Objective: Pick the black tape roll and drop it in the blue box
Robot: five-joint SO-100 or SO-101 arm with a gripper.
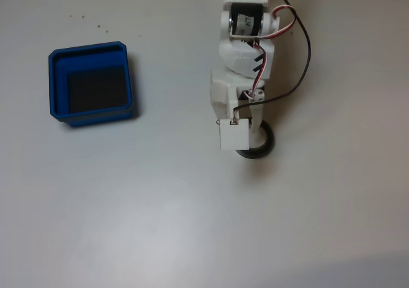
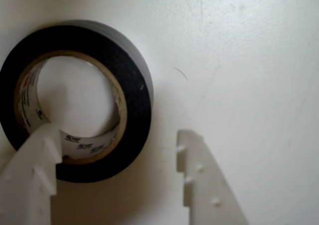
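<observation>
Leftmost in the fixed view sits the blue box (image 1: pixel 91 83), square and bright-rimmed with a dark floor, resting alone on the pale surface (image 1: pixel 160 224). Well apart to its right, the white arm reaches down the frame, and the black tape roll (image 1: pixel 263 149) peeks out from under its tip, lying flat on the surface.

Closer in, the wrist view shows the black tape roll (image 2: pixel 132 93) lying flat at the left, its beige core facing up. The hand (image 2: pixel 117 152) is spread and grips nothing: the left finger (image 2: pixel 32 177) stands over the core hole, at the ring's lower left, while the right finger (image 2: pixel 199 177) stands outside the ring, clear of it. The lower-right stretch of the ring's wall lies between them, nearer the right finger. As I judge it, closing here would pinch that wall, after which the carry runs leftward in the fixed view to the box.
</observation>
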